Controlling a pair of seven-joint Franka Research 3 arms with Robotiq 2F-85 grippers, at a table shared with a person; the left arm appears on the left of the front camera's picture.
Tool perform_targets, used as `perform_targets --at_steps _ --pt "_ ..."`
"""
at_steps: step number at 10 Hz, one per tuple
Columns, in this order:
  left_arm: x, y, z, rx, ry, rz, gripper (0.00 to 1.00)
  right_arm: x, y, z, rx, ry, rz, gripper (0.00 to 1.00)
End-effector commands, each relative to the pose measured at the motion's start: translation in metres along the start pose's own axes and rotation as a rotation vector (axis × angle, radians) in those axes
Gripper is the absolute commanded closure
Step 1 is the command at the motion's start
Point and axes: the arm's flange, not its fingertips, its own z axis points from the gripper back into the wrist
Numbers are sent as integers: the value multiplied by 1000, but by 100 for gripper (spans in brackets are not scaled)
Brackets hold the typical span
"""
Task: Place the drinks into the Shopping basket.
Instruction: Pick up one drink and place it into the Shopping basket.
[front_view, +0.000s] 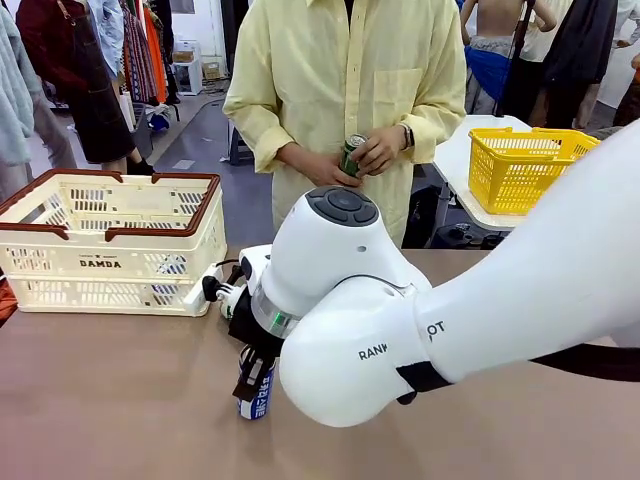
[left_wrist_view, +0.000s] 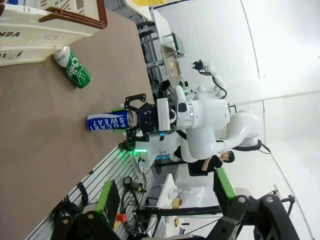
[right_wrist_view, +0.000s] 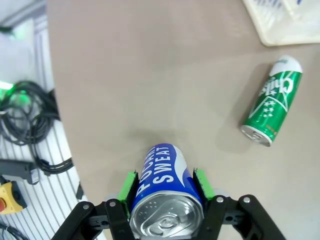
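Observation:
My right gripper (right_wrist_view: 166, 186) is shut on the blue can (right_wrist_view: 165, 192), its green pads (right_wrist_view: 131, 185) pressing both sides. The can (front_view: 257, 397) stands upright over the table's front half, under the right gripper (front_view: 254, 380); I cannot tell whether it rests on the top. A green can (right_wrist_view: 272, 102) lies on its side on the table, close to a corner of the Shopping basket (right_wrist_view: 280, 22). That cream crate (front_view: 100, 262) stands at the far left. The person holds another green can (front_view: 352, 152) in both hands. My left gripper (left_wrist_view: 165, 182) is open and holds nothing, looking from afar at the blue can (left_wrist_view: 109, 121) and the lying green can (left_wrist_view: 73, 67).
A yellow mesh basket (front_view: 520, 168) sits on a white side table at the back right. The person stands at the far edge, at the middle. My bulky right arm (front_view: 400, 320) covers the table's centre. Cables hang below the front edge (right_wrist_view: 25, 120).

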Motion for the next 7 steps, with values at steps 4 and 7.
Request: perform_targets --at_steps 4,7 --pt "-3 -2 -1 -4 5 5 0 21 1 -11 -39 13 -19 0" --pt "-3 -2 -1 -4 5 5 0 27 -3 9 0 47 -51 0"
